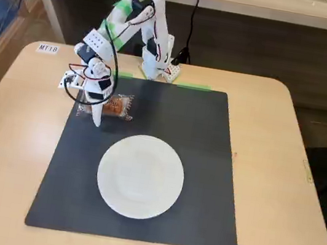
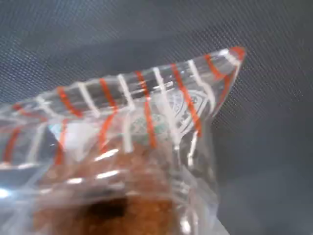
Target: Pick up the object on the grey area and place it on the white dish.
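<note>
The snack packet (image 1: 118, 106) lies on the dark grey mat (image 1: 194, 165) near its far left corner in the fixed view. My gripper (image 1: 97, 114) points down at the packet's left end, with one white finger reaching the mat beside it. The arm hides how the jaws stand. In the wrist view the packet (image 2: 142, 147) fills the picture very close up, with its red-and-white striped crimped end raised over the mat (image 2: 146, 29) and the brown treat below. No fingers show there. The white dish (image 1: 140, 176) sits empty on the mat, nearer the front than the packet.
The arm's base (image 1: 155, 65) stands at the mat's far edge with green tape beside it. Light wooden tabletop (image 1: 299, 206) surrounds the mat. A small label (image 1: 47, 48) sits at the table's far left corner. Cables hang behind the table.
</note>
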Robot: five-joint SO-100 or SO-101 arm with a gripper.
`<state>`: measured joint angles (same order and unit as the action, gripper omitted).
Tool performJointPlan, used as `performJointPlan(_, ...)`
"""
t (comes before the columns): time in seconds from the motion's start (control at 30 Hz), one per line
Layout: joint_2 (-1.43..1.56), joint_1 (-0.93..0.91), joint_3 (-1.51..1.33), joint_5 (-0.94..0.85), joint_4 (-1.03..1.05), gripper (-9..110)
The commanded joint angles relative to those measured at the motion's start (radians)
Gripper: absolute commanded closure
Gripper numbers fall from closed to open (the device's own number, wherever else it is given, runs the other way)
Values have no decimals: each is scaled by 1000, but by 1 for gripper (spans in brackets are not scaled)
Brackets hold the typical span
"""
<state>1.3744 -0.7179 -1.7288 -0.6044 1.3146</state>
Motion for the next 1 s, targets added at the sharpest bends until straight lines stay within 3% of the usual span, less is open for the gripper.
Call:
performJointPlan(0.0,-2,2,28,11,-18,76)
performJointPlan(0.1,11,-5,29,25,-18,82)
performJointPlan(0.5,264,78,40,118,-25,87)
performJointPlan(0.67,367,252,126,232,-49,86)
performJointPlan(0.97,181,627,290,451,-212,86)
